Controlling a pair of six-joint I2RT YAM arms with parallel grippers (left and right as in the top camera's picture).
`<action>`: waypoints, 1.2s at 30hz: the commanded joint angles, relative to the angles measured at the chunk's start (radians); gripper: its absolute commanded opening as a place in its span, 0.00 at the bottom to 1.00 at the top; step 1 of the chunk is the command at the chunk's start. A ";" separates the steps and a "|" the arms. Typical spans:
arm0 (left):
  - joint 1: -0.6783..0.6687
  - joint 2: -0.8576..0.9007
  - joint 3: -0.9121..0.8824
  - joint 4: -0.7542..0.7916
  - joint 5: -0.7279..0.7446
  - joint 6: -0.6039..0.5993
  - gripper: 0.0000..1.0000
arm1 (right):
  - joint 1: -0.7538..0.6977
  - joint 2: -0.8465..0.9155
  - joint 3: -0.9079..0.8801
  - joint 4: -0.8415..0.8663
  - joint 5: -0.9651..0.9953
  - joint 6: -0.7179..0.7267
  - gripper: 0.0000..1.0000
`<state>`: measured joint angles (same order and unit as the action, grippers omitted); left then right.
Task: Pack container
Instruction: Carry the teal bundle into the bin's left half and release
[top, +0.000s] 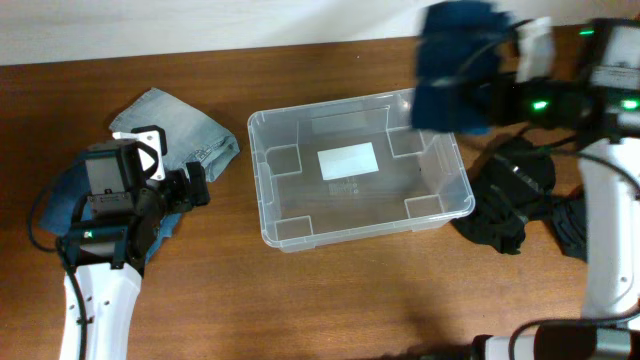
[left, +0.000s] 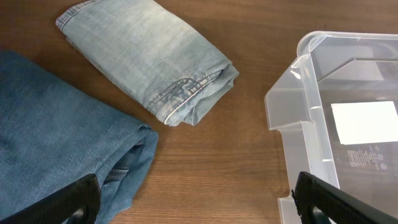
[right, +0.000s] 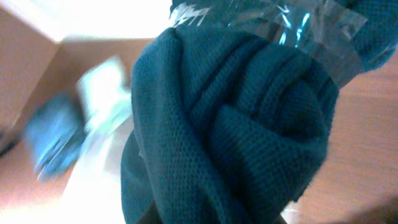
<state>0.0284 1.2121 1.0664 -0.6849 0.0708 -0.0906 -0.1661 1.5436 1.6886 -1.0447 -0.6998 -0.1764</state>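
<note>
The clear plastic container (top: 290, 215) stands mid-table with a white label (top: 347, 160) on its floor and nothing else in it; its left corner shows in the left wrist view (left: 292, 106). My right gripper (top: 470, 95) is shut on a dark teal knit garment (top: 452, 60) held in the air above the container's back right corner; the garment fills the right wrist view (right: 236, 124) and hides the fingers. My left gripper (left: 198, 199) is open and empty over bare table, between a blue denim garment (left: 56, 143) and the container.
A folded light-blue jeans piece (top: 185, 130) lies left of the container, also in the left wrist view (left: 149, 62). The blue denim garment (top: 60, 200) lies under my left arm. A pile of black clothing (top: 520, 200) lies right of the container.
</note>
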 joint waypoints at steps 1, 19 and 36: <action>-0.004 -0.002 0.017 0.002 -0.008 0.016 0.99 | 0.145 0.021 -0.002 -0.028 -0.022 -0.077 0.10; -0.003 -0.002 0.017 -0.012 -0.068 0.016 0.99 | 0.575 0.249 -0.262 0.268 0.090 0.212 0.07; 0.027 -0.002 0.017 -0.031 -0.146 0.016 0.99 | 0.612 0.344 -0.272 0.347 0.241 0.441 0.07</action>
<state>0.0513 1.2121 1.0664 -0.7151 -0.0612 -0.0902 0.4267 1.8801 1.4097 -0.7094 -0.4507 0.2306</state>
